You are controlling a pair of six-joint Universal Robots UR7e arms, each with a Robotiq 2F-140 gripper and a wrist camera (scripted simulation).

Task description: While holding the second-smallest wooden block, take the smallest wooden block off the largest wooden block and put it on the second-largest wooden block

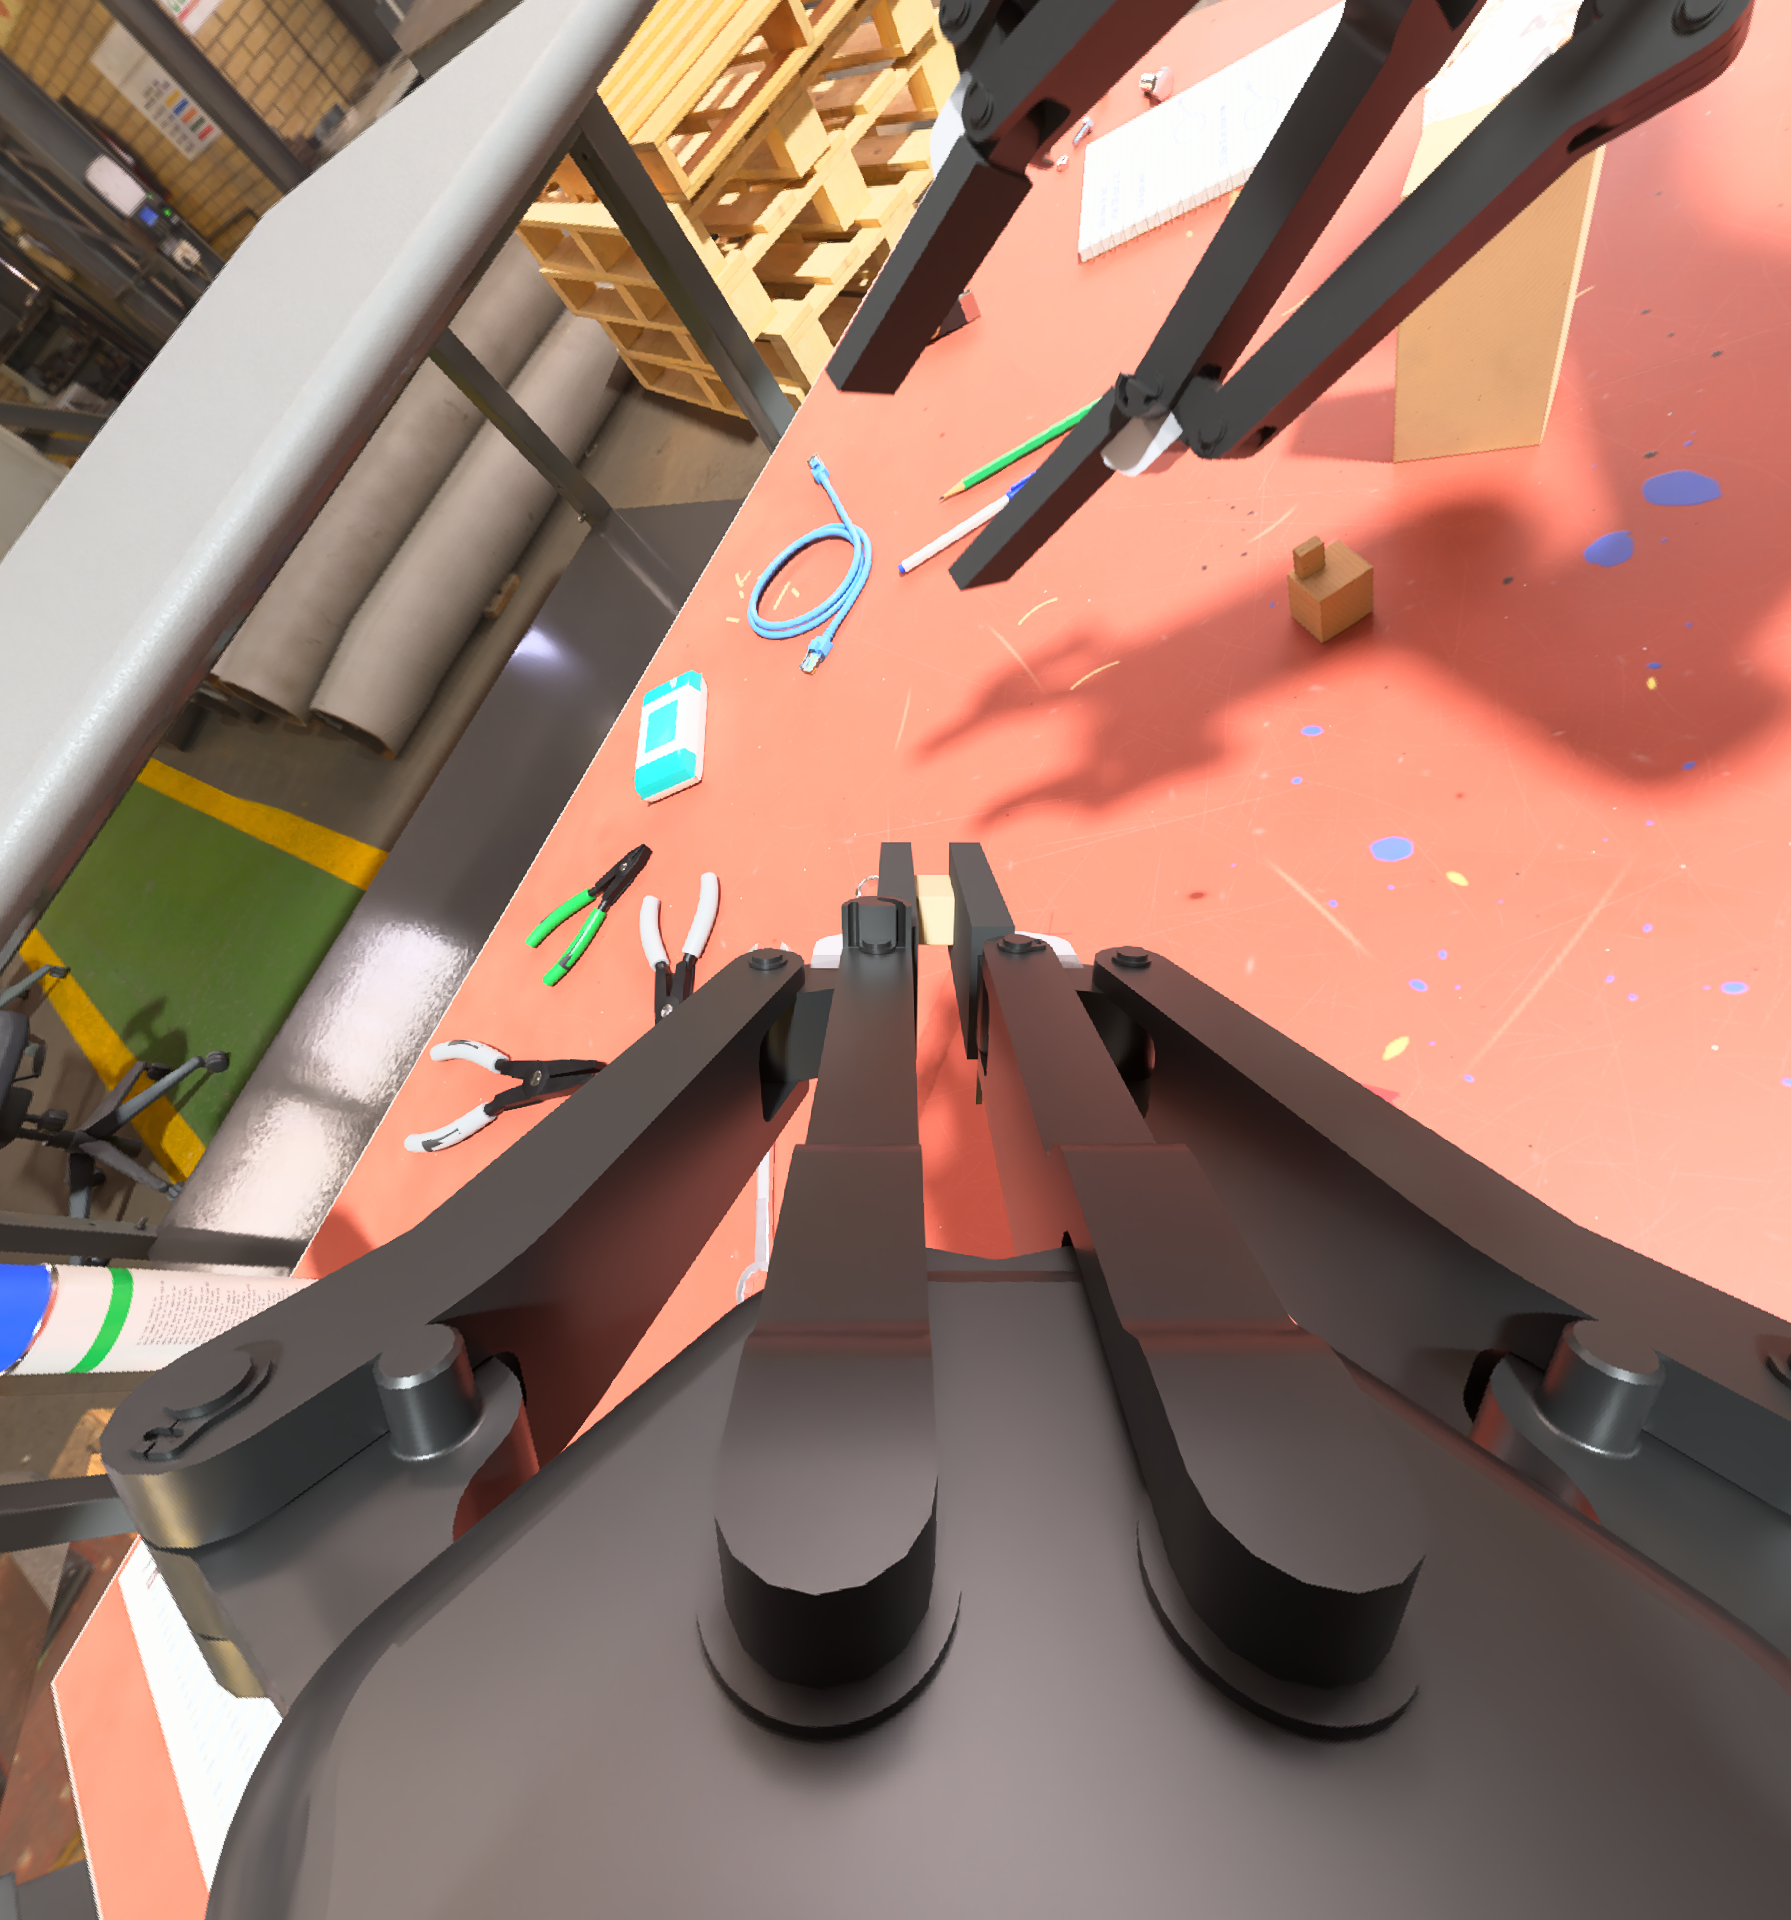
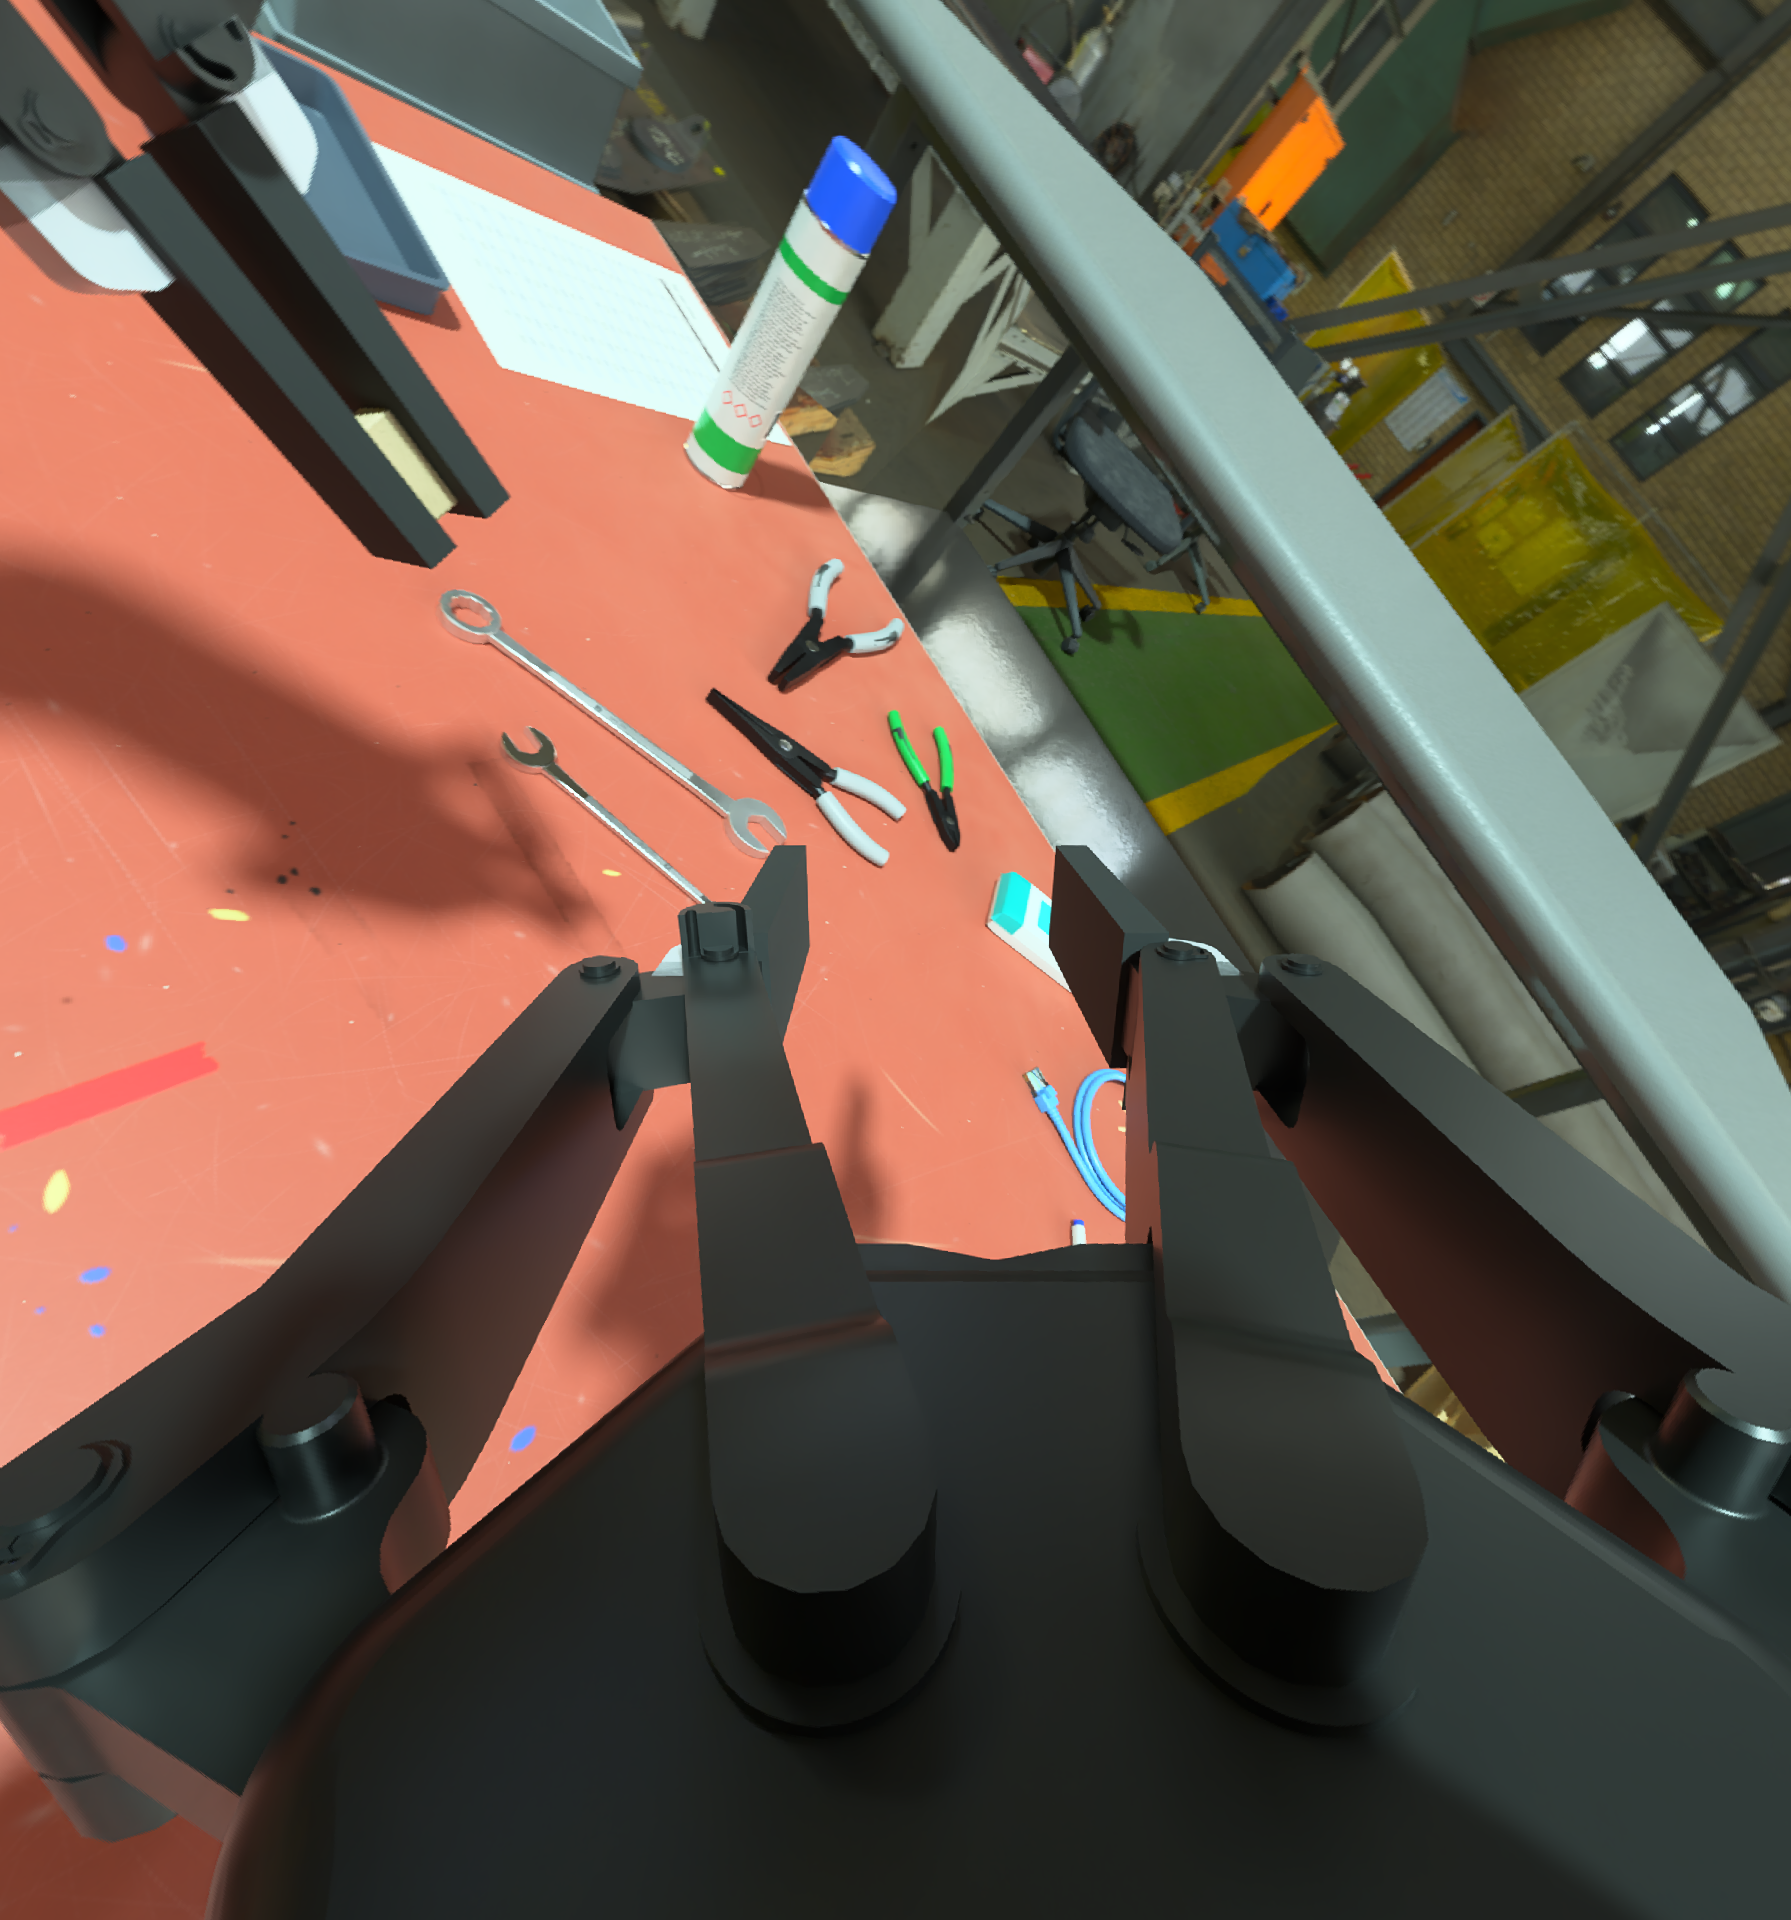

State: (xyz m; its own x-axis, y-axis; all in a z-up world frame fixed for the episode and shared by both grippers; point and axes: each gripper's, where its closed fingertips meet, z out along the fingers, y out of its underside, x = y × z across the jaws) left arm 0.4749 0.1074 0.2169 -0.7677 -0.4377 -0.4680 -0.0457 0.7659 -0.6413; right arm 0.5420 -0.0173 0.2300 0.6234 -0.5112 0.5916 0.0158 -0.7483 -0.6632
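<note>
My left gripper is shut on a small pale wooden block and holds it above the salmon table. It also shows in the right wrist view with the block between its fingers. A tiny wooden block sits on a wooden cube at the right. A tall wooden block stands behind it. My right gripper is open and empty; in the left wrist view it hangs left of the cube.
Blue cable, teal box, pliers, pencil and notepad lie along the table's left edge. Two wrenches, spray can, paper, blue tray and red tape show in the right wrist view.
</note>
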